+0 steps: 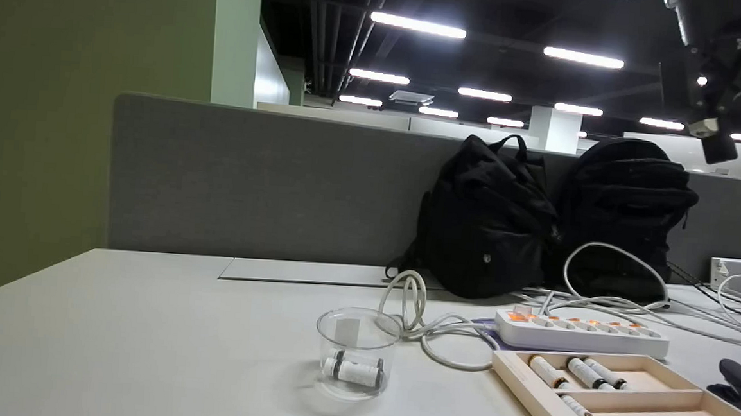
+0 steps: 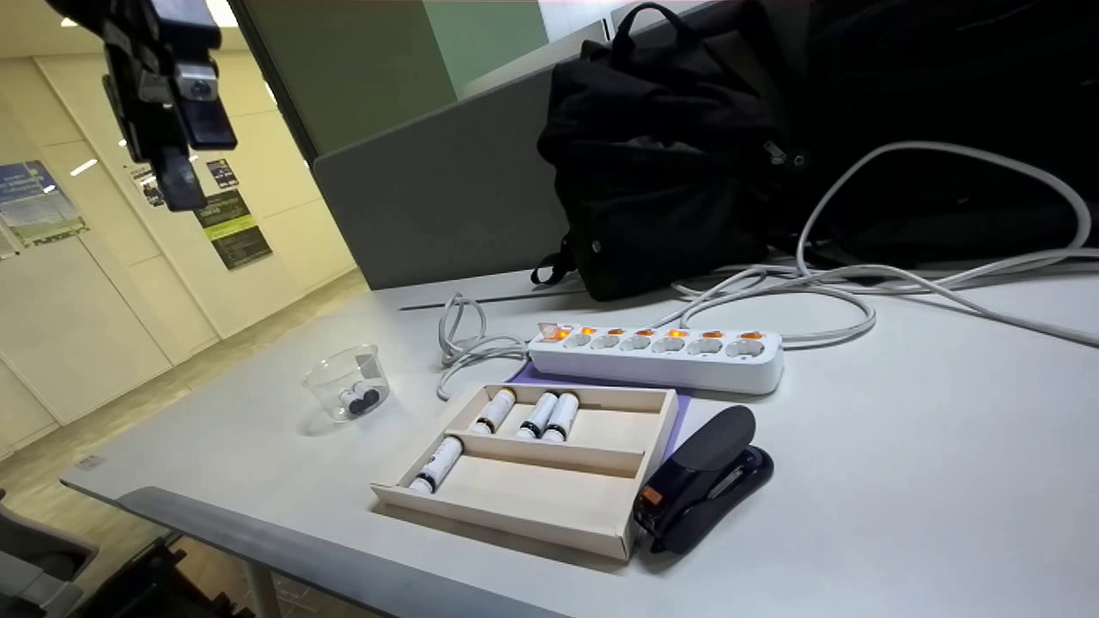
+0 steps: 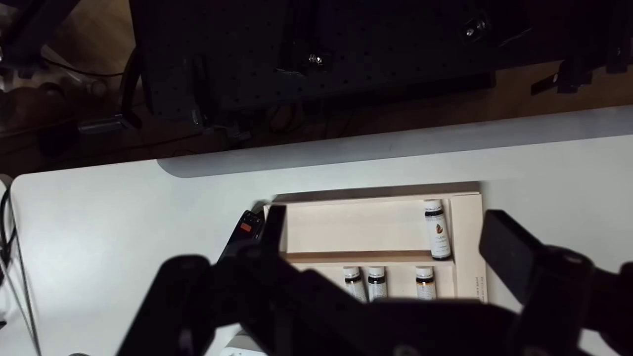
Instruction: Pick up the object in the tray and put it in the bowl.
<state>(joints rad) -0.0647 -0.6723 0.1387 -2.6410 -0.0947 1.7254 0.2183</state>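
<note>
Small white-labelled vials lie in the light-wood tray (image 1: 538,405) (image 2: 532,493) (image 3: 356,227). A lone vial (image 1: 583,414) (image 2: 439,463) (image 3: 438,232) lies in one compartment. Three more vials (image 1: 547,372) (image 2: 495,409) (image 3: 425,283) lie in the other compartment, partly hidden by the gripper in the wrist view. The clear bowl (image 1: 330,334) (image 2: 330,382) stands on the table beside the tray with vials (image 1: 359,372) (image 2: 359,397) in it; it is out of the wrist view. My gripper (image 3: 390,237) is wide open and empty, high above the table in both exterior views (image 1: 712,142) (image 2: 196,163).
A white power strip (image 1: 581,337) (image 2: 657,359) with looped cables (image 1: 459,332) lies behind the tray. A black stapler (image 2: 700,485) (image 3: 242,232) touches or nearly touches the tray's side. Black backpacks (image 1: 492,222) (image 2: 661,163) stand against the grey partition (image 1: 269,189).
</note>
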